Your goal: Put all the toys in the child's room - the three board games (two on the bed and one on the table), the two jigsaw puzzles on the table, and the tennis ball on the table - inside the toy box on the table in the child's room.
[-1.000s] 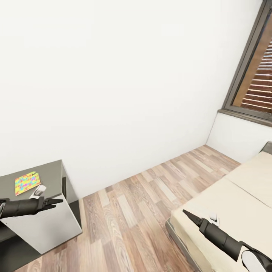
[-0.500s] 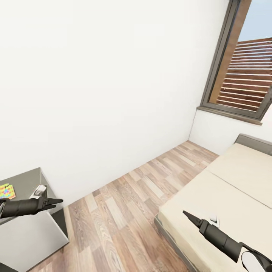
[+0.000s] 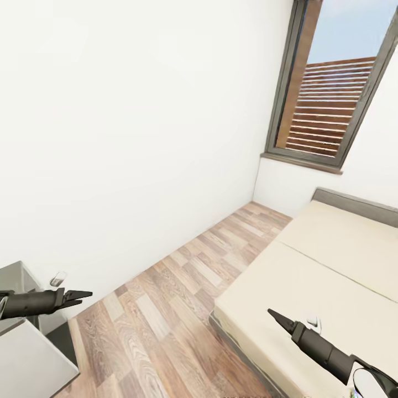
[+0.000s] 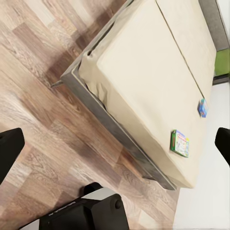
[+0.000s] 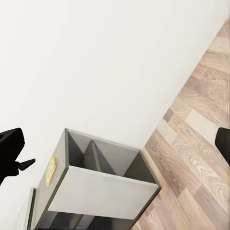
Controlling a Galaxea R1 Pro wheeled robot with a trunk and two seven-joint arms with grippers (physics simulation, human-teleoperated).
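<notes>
The bed (image 3: 331,265), with its plain beige mattress, lies at the right in the head view. In the left wrist view two board games rest on the bed (image 4: 143,72) near its far edge: a green-edged box (image 4: 180,143) and a small light blue one (image 4: 202,108). The right wrist view has a yellow multicoloured jigsaw puzzle (image 5: 51,170) lying on a grey-topped side unit (image 5: 103,191). My left gripper (image 3: 77,296) hovers open by that unit's corner. My right gripper (image 3: 271,312) is open over the bed's near edge. Both are empty. The toy box, table and tennis ball are out of view.
A white wall (image 3: 138,138) runs along the left, with a strip of wood-plank floor (image 3: 166,298) between it and the bed. A dark-framed window (image 3: 326,94) is at the far right. The side unit's corner (image 3: 16,282) is at the lower left.
The head view has swung to the right: the side unit and puzzle slid out at the left, and more bed and window came in. Both arms keep their pose.
</notes>
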